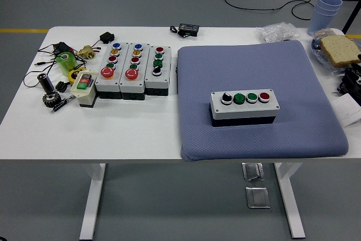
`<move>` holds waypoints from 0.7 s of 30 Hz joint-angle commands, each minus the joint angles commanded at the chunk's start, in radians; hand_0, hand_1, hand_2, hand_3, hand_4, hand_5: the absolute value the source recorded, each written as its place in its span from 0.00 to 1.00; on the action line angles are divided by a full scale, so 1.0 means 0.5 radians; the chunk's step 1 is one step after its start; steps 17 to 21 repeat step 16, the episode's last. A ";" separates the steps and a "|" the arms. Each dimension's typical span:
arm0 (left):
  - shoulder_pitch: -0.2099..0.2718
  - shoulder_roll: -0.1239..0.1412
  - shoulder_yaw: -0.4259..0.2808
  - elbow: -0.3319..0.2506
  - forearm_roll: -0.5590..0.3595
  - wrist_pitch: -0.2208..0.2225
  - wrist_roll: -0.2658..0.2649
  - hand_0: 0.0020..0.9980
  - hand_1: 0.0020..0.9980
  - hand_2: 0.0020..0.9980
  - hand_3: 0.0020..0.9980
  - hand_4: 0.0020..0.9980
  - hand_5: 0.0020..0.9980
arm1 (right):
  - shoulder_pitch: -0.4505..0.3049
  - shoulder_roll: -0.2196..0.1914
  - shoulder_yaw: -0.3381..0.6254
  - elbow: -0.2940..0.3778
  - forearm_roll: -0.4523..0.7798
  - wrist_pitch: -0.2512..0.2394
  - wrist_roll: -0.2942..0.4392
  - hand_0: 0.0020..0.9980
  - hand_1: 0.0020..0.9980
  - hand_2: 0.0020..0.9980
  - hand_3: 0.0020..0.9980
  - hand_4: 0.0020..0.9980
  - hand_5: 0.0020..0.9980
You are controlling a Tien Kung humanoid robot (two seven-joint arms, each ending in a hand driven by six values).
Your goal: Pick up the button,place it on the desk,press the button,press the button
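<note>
Here the button box (245, 107) sits on the blue mat (316, 134), untouched.
Only the right robot hand (352, 80) shows, at the tabletop (141, 128) edge; I cannot tell its finger state. The box lies well to its left; reach across, grip both long sides, lift level.

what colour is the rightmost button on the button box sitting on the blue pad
Red. The grey four-button control box on the blue-grey padded mat carries it at its right end; head view shows it.
</note>
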 joint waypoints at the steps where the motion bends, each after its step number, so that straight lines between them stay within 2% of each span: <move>1: -0.002 0.000 -0.001 0.000 0.000 0.000 0.000 0.67 0.66 0.66 0.59 0.35 0.93 | 0.003 0.001 -0.001 0.001 0.000 0.000 0.000 0.67 0.59 0.66 0.66 0.71 0.36; 21: -0.018 -0.004 -0.019 0.000 0.010 0.001 -0.001 0.67 0.66 0.66 0.59 0.35 0.93 | 0.004 0.029 0.015 0.010 -0.008 -0.043 -0.030 0.66 0.59 0.66 0.65 0.70 0.32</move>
